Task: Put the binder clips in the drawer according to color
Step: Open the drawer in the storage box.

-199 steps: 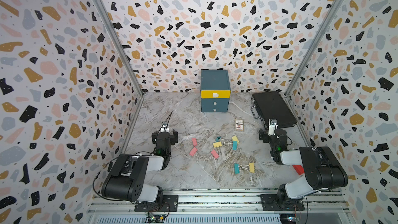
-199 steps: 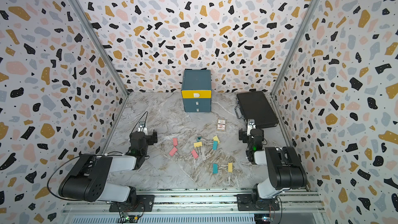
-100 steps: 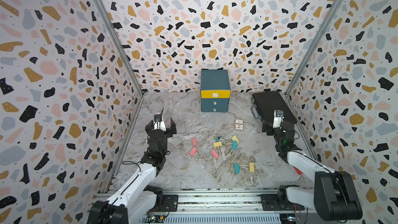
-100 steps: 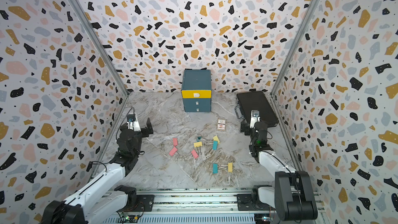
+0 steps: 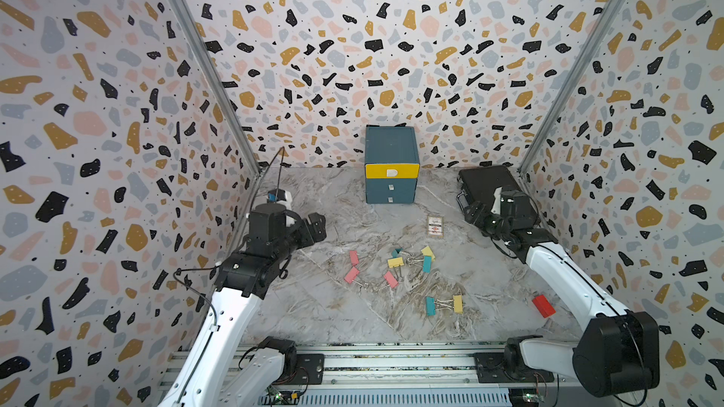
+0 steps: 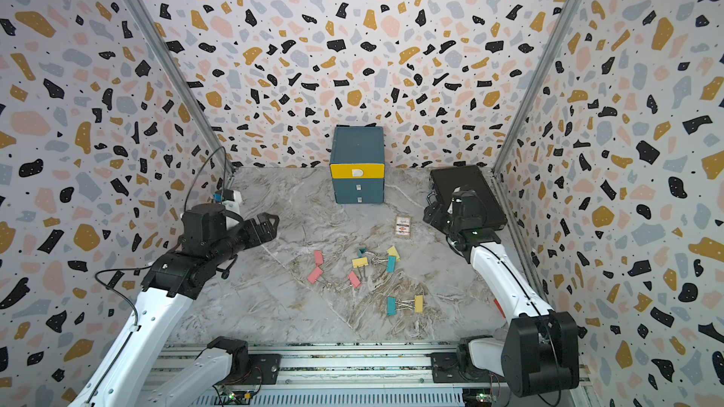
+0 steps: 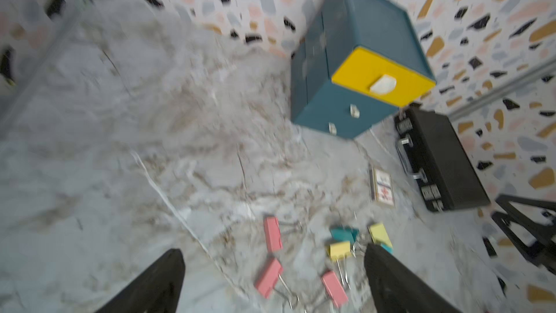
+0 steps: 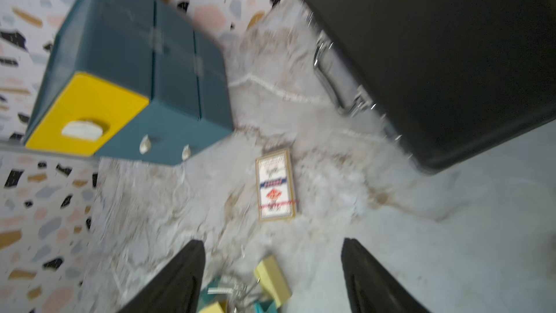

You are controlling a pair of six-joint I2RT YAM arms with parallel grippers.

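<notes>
Both arms are up off the marble table point(image 5: 313, 315) and reaching in. The left gripper point(image 5: 315, 228) hangs over the left side with its jaws spread wide and nothing between them, and the right gripper point(image 5: 477, 214) hovers by the near corner of the black case point(image 5: 480, 178), jaws apart too, empty. All nine binder clips point(image 5: 395, 262) lie loose on the table in the middle, none touched: three pink clips point(image 5: 351, 274) on the left of the bunch, a tangle of yellow and teal just right of them (the wire handles cross, too fine to sort out), and a teal clip point(image 5: 430, 305) and a yellow clip point(image 5: 457, 303) set apart nearer the arms' bases, their handles meeting between them. The drawer chest point(image 5: 391, 150) stands at the back wall, yellow drawer point(image 5: 376, 171) on top, two teal fronts below — well apart from the clips. A small printed card packet point(image 5: 435, 226) lies between chest and clips; a red block point(image 5: 543, 306) sits beside the right arm.
</notes>
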